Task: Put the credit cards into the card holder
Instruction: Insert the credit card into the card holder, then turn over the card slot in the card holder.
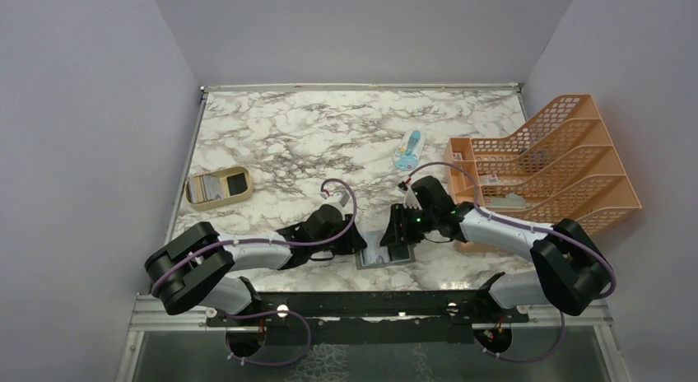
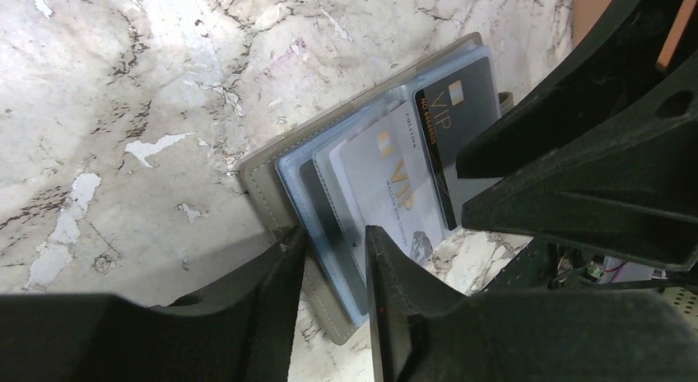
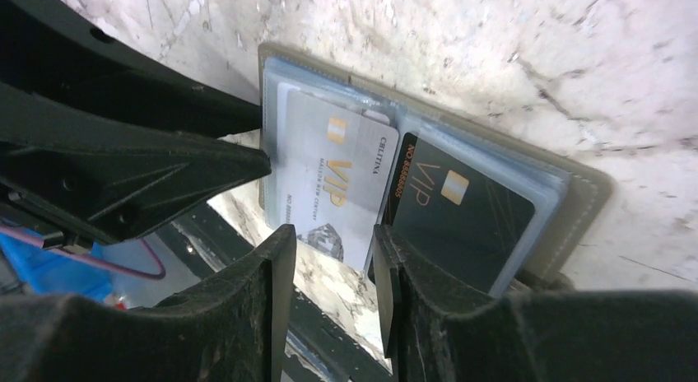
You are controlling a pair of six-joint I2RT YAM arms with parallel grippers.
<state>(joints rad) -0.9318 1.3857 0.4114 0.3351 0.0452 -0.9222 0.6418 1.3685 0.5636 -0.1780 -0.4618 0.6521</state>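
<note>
Card holder (image 1: 385,252): lies open and flat at the near edge of the surface (image 1: 288,143), about the middle, between the 2 claws.
Left claw (image 2: 337,234): fingers set narrow, straddling the left edge of the holder's pale pocket leaves. I cannot tell whether they clamp the leaves or only sit close around them.
Right claw (image 3: 333,230): fingers apart with nothing pinched. The near corner of the silver card (image 3: 329,176) shows in the gap, and 1 finger overlaps the near corner of the black card (image 3: 461,213).
Silver card: in the left half, only partly in its pocket, its near corner sticking out over the marble.
Black card: in the right half, seemingly seated under its clear sleeve; its near edge is hidden.
Handling: the cards look thin, light, stiff and slick, so they would likely skate and be hard to lift when flat. The holder looks soft and light, and would probably shift under a push unless pinned.
Where to hold: best judged as a pinch on a card's free edge or corner, and on the holder's outer cover edge, clear of the pocket mouth.
More credit cards (image 1: 204,187): seemingly in the left compartment of the tan tray (image 1: 218,203), far left, well apart from the holder.
Further out: blue-and-white packet (image 1: 407,150) beyond the claws; orange rack (image 1: 568,168) at the right.
</note>
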